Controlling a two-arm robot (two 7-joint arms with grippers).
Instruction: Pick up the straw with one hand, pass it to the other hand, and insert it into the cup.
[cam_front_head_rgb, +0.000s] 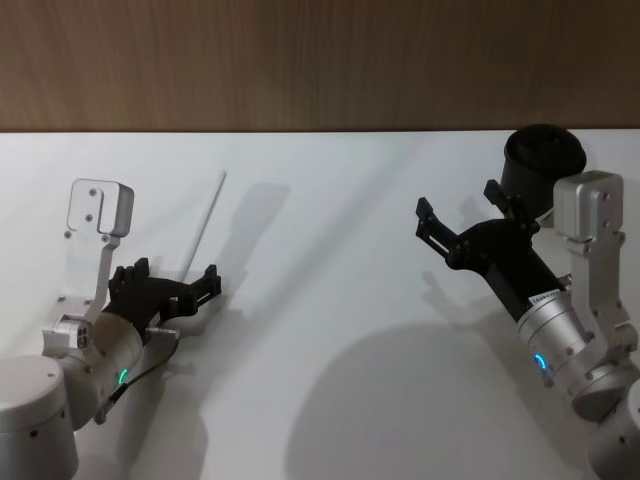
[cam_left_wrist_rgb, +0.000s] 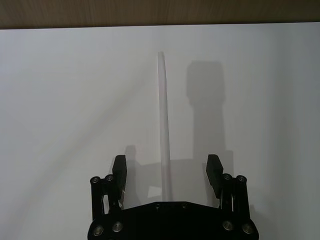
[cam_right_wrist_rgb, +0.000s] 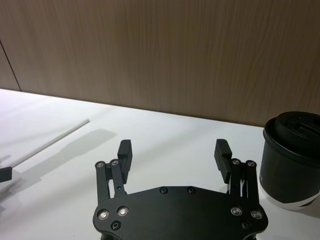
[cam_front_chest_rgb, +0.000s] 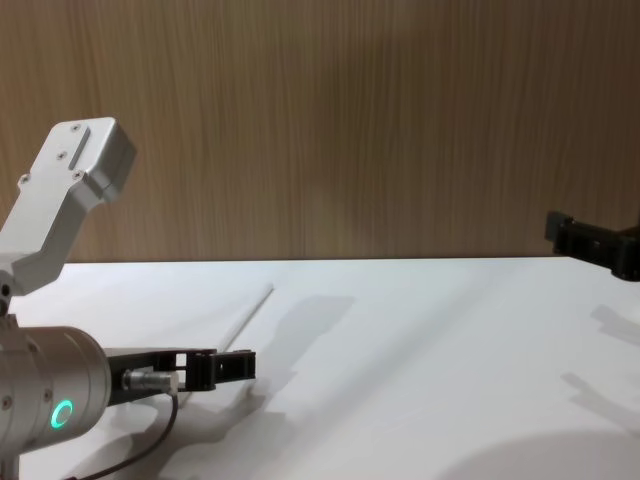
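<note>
Your straw (cam_front_head_rgb: 205, 222) lies flat on the white table (cam_front_head_rgb: 330, 380) on the left side, one end pointing at the far wood wall (cam_front_head_rgb: 300, 60) and the near end sitting right between the fingers (cam_left_wrist_rgb: 119, 172) of your left gripper (cam_front_head_rgb: 170, 278). That gripper is spread wide: in the left wrist view the straw runs up the middle of the gap with clear table on both sides, so neither pad touches it. The left arm comes in low from the near left corner, with the gripper about level, close over the table and lined up along the straw (I can't tell whether the fingers touch the surface). Over on the right, your right gripper (cam_front_head_rgb: 460, 205) is held up off the table with its shadow well below it. It's angled toward the far left, its fingers are spread apart too and it's holding nothing. The black cup (cam_front_head_rgb: 543, 160) stands upright at the far right, lid on, just beside that gripper and well apart from the straw. Count-wise that's one straw, one cup and two grippers, with two fingers on each.
</note>
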